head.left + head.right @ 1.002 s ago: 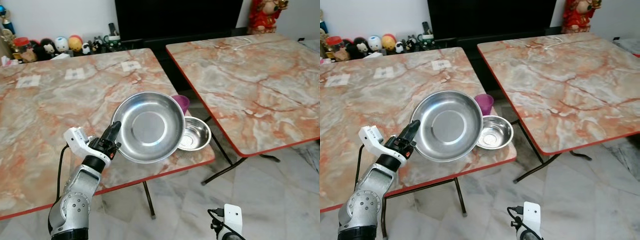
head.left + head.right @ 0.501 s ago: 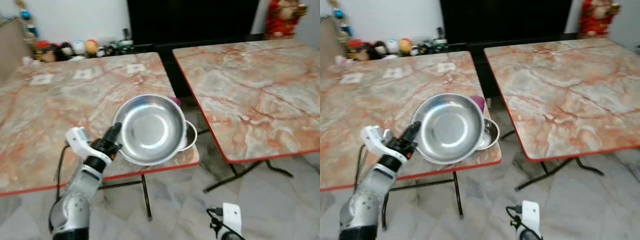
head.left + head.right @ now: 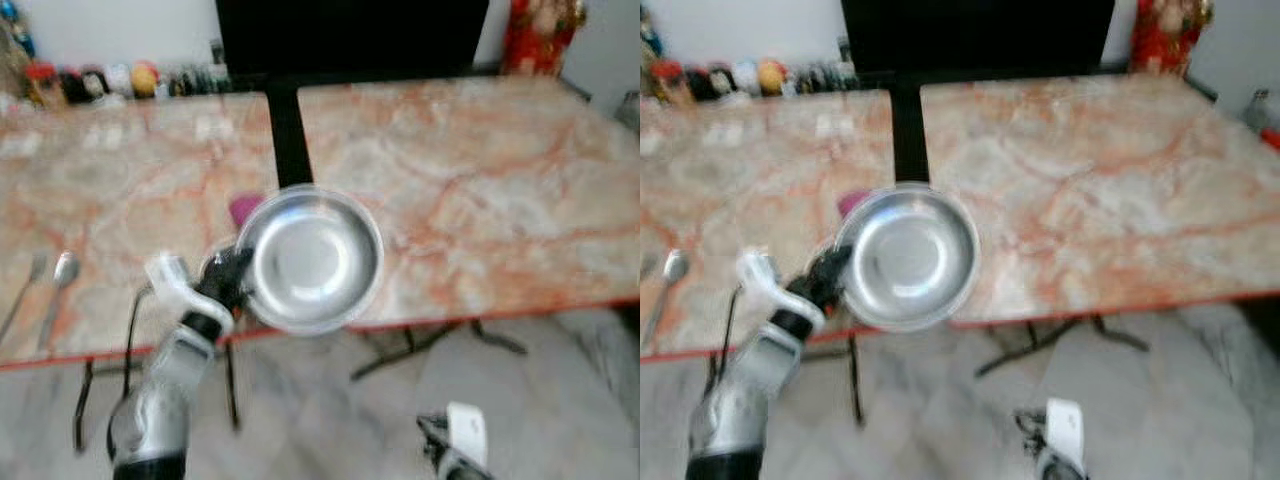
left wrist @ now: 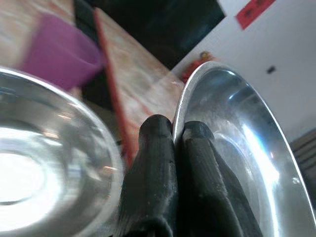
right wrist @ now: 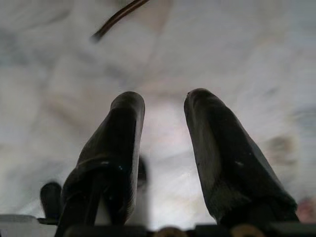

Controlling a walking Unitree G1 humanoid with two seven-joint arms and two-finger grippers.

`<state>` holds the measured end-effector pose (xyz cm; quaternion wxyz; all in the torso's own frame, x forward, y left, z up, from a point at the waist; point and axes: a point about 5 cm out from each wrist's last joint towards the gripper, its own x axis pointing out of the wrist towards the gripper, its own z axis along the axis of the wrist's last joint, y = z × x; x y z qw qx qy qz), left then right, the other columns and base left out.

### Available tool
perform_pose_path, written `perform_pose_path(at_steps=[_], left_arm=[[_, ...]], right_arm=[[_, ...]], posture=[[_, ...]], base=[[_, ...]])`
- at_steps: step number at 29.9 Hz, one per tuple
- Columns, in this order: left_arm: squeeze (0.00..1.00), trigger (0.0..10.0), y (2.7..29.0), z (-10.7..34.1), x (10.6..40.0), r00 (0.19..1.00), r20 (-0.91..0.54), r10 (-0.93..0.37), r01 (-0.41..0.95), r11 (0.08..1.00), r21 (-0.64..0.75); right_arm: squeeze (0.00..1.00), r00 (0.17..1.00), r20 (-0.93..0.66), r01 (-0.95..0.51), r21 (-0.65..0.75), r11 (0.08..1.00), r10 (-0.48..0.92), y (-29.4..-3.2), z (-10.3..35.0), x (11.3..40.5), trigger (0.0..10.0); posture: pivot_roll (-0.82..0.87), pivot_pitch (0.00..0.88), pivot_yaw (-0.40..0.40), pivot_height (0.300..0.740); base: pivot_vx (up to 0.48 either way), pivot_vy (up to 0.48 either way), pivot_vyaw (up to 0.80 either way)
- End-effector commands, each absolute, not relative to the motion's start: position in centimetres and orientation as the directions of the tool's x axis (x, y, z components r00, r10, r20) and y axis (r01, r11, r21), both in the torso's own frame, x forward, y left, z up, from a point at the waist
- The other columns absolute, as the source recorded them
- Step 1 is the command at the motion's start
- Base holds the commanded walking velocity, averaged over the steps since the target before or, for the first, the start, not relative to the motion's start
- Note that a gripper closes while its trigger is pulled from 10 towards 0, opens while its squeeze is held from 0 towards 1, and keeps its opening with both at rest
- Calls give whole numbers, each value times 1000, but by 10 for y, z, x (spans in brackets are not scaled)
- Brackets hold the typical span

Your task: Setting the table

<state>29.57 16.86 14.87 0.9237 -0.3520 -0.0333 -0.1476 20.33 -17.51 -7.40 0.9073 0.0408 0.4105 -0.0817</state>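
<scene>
My left gripper pinches the rim of the wide, shiny steel bowl, lifted above the near edge of the orange-veined marble table. A purple cup stands on that table behind the bowl. My right gripper hangs open over the floor.

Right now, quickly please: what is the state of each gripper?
Left gripper: jaws shut on the rim of the steel plate, held up in front of the tables.
Right gripper: jaws open, holding nothing, hanging low over the floor.
</scene>
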Motion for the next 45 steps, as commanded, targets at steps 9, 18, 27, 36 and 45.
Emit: perform_pose_path(at_steps=[9, 18, 27, 36, 45], left_arm=[[0, 10000, 182, 154, 300, 962, 168, -213, 271, 741, -614], [0, 10000, 182, 153, 305, 962, 153, -227, 273, 748, -605], [0, 10000, 175, 156, 307, 953, 142, -267, 299, 753, -586], [0, 10000, 178, 154, 313, 961, 109, -256, 273, 796, -540], [0, 10000, 175, 151, 314, 961, 98, -258, 271, 807, -525]], right_arm=[[0, 645, -760, 161, 36, 986, -78, -158, -75, 203, 10000], [0, 650, -755, 174, 45, 984, -81, -153, -75, 204, 10000], [0, 637, -766, 200, 56, 978, -87, -149, -78, 198, 10000], [0, 638, -765, 202, 58, 978, -86, -149, -77, 200, 10000], [0, 644, -760, 190, 52, 980, -85, -152, -75, 204, 10000]], posture=[[-20, 0, 27, 740], [-47, 0, 59, 740], [-33, 0, 77, 740], [-40, 0, 77, 740], [-51, 0, 65, 740]], base=[[0, -454, 0], [0, -454, 0], [0, -434, 0], [0, -31, 0], [0, 0, 0]])
